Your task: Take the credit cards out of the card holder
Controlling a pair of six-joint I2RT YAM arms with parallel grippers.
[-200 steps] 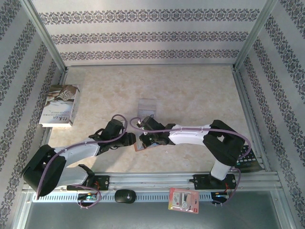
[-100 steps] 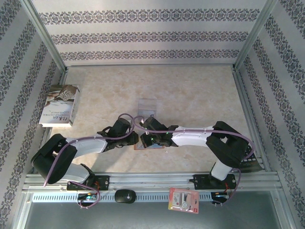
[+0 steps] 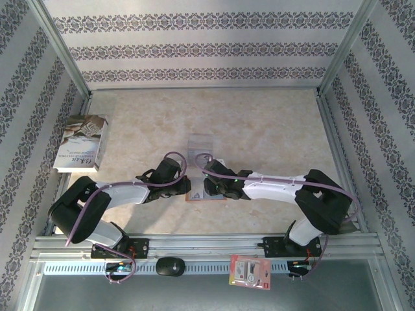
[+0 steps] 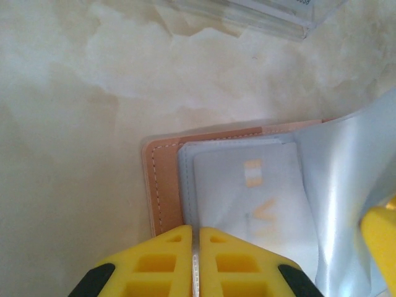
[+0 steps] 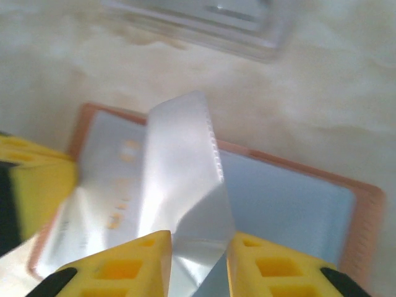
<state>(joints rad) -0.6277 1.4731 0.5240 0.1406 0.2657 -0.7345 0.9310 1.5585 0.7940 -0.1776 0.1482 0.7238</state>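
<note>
The card holder (image 3: 206,195) lies open on the table between both grippers, with an orange-brown leather rim (image 4: 162,185) and grey-blue lining (image 5: 291,204). A pale credit card (image 4: 260,198) with orange marks sits in its left pocket, also seen as the card (image 5: 114,185) in the right wrist view. My left gripper (image 4: 195,234) is shut on the holder's near edge, with a thin pale strip between its fingertips. My right gripper (image 5: 199,244) is partly open around a glossy clear pocket leaf (image 5: 182,167) of the holder, lifted and bent upward. The same leaf (image 4: 346,185) stands at the right of the left wrist view.
A clear plastic sleeve (image 3: 199,144) lies just beyond the holder. A book (image 3: 81,142) rests at the far left by the wall. A red-and-white packet (image 3: 249,272) and a black round object (image 3: 170,265) sit on the front rail.
The left gripper has moved right onto the holder's edge. The right gripper has drawn back to the right, and the holder now lies spread open between them.
</note>
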